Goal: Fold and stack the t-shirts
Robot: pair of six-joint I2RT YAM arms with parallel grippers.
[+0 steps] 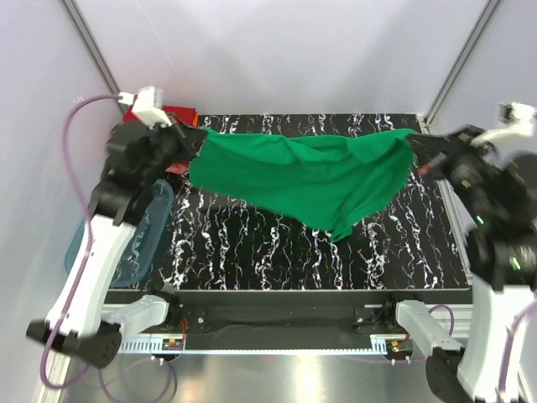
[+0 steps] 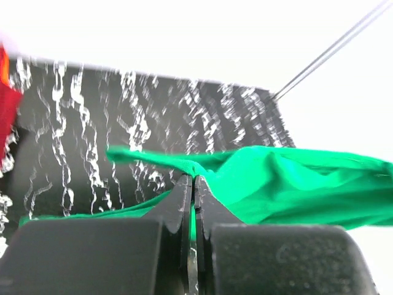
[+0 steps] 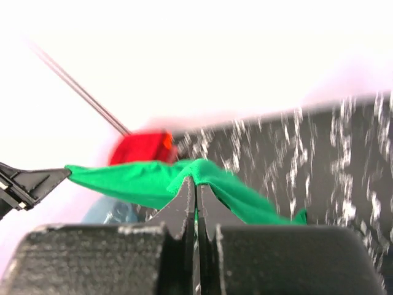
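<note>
A bright green t-shirt (image 1: 310, 175) hangs stretched in the air between my two arms, above the black marbled table (image 1: 252, 252). My left gripper (image 1: 197, 143) is shut on its left edge; the wrist view shows green t-shirt cloth (image 2: 295, 184) pinched at the left gripper's tips (image 2: 194, 178). At the far right, my right gripper (image 1: 417, 151) is shut on the other edge, green t-shirt fabric (image 3: 135, 178) draped over the right gripper's tips (image 3: 197, 179). The shirt's lower part sags toward the table's middle. A red folded t-shirt (image 1: 179, 113) lies at the back left, also the red t-shirt (image 3: 140, 147) in the right wrist view.
A translucent blue tub (image 1: 138, 239) stands on the table's left part beside the left arm. White walls with metal frame posts (image 1: 88, 42) enclose the back and sides. Both arm bases sit at the near edge.
</note>
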